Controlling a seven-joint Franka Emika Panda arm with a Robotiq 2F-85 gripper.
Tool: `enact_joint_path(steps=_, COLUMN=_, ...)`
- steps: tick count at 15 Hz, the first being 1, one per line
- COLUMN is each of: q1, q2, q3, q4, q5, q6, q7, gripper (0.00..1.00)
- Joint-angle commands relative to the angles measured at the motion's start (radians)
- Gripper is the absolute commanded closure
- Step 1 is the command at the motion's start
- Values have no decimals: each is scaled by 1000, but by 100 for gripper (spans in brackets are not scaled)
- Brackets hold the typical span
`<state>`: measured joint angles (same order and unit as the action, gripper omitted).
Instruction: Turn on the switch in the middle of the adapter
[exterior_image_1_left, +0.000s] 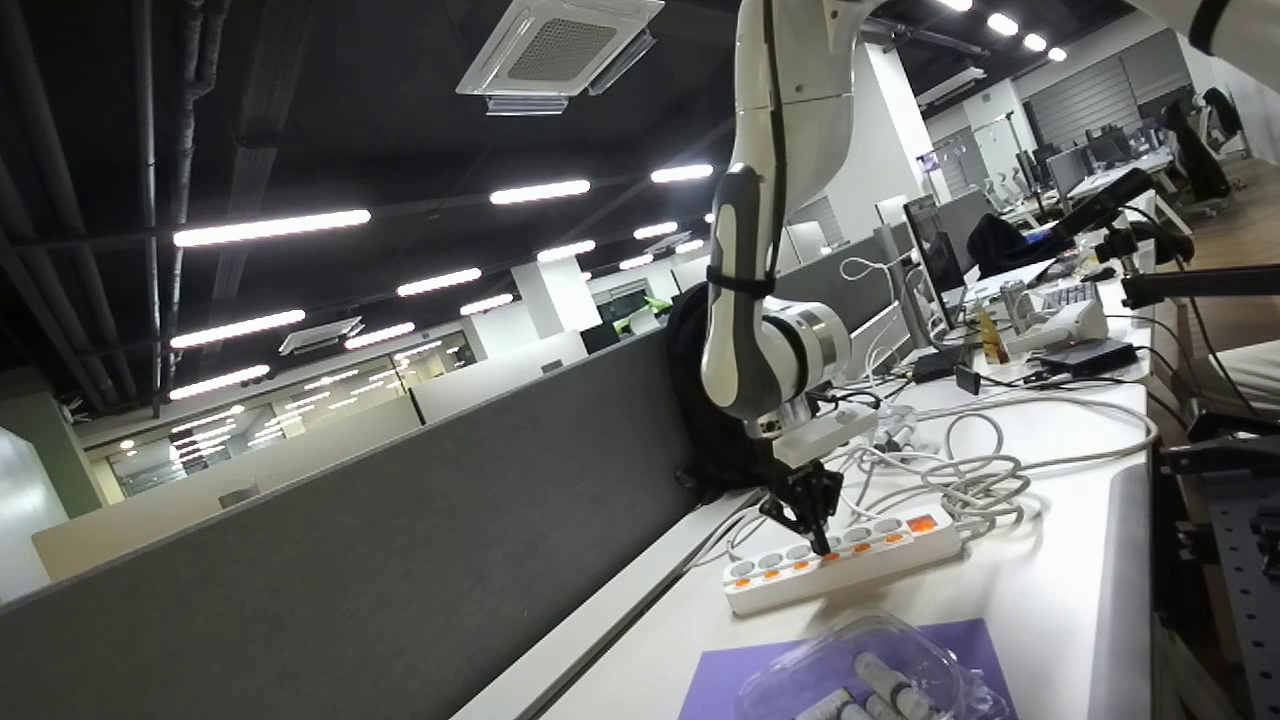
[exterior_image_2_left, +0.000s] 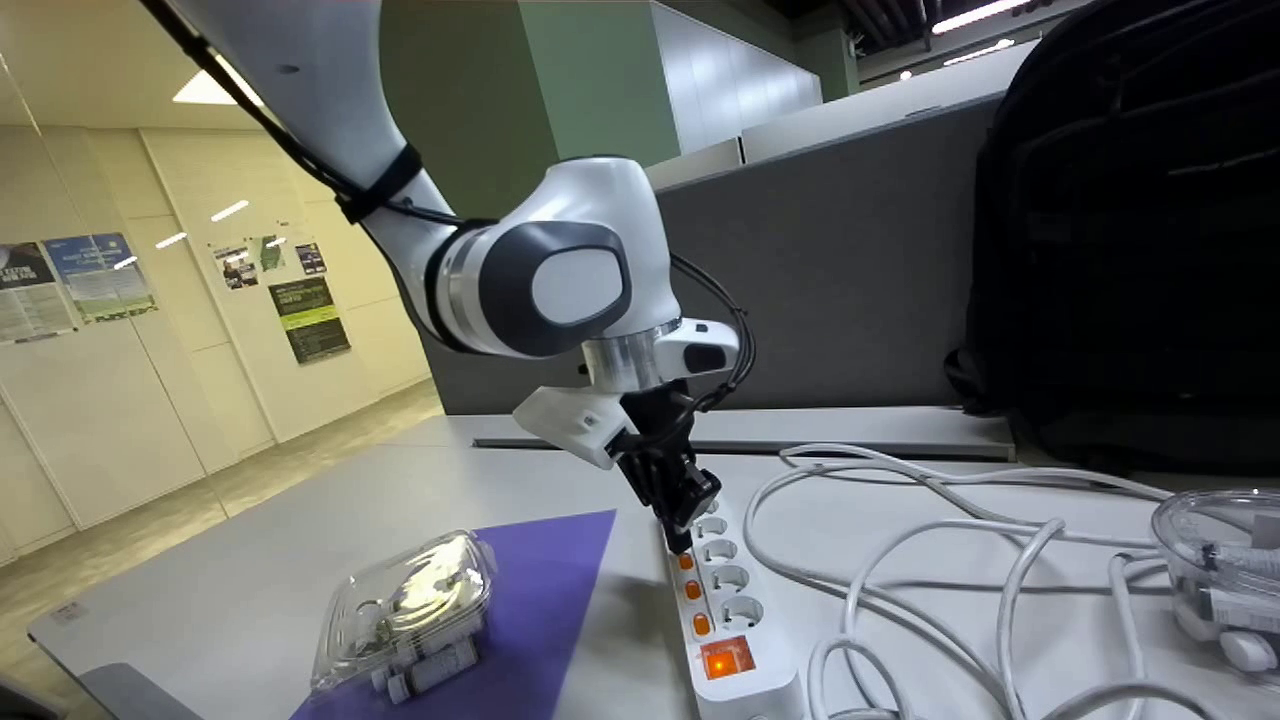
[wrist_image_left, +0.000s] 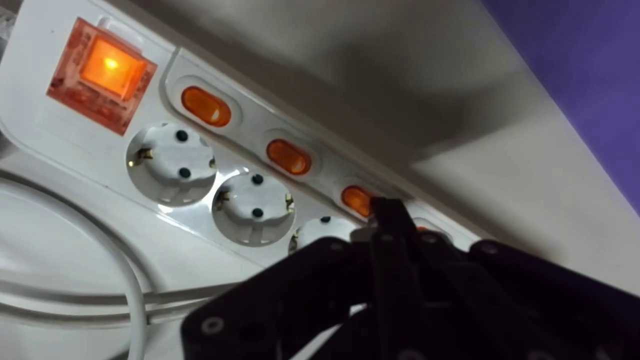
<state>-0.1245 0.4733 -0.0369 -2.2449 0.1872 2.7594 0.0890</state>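
power strip (wrist_image_left: 245, 131) beneath bent arm (exterior_image_2_left: 560, 270); gripper (exterior_image_2_left: 681, 541) downward, closed; in wrist view, strip's long axis runs ten-to-four o'clock, lit switch (wrist_image_left: 112, 66) at ten.

Spreads out as a white desk (exterior_image_2_left: 400, 500). Carries the strip (exterior_image_2_left: 715, 600) and, just apart from it, a flat purple sheet (exterior_image_2_left: 535, 615). Bears loose white cables (wrist_image_left: 135, 305) and a clear tub (exterior_image_2_left: 1220, 580) on the strip's other side. Holds, in an exterior view, a flat black box (exterior_image_1_left: 1087, 357) farther along.

You see an open-plan office, shown by its long, flat dark-grey partition (exterior_image_1_left: 380, 520), rectangular black monitor (exterior_image_1_left: 930, 245) and black high-backed chair (exterior_image_1_left: 1193, 158).
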Motion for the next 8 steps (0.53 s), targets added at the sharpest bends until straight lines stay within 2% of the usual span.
enact_joint_path(steps=1, q1=-8, q2=-7, q3=-2, q4=-10, q5=21, q6=-3, q7=10, gripper=100)
enact_joint_path(steps=8, q1=0, q2=23, q3=-5, q4=18, q5=18, q6=-25, q7=16, gripper=100)
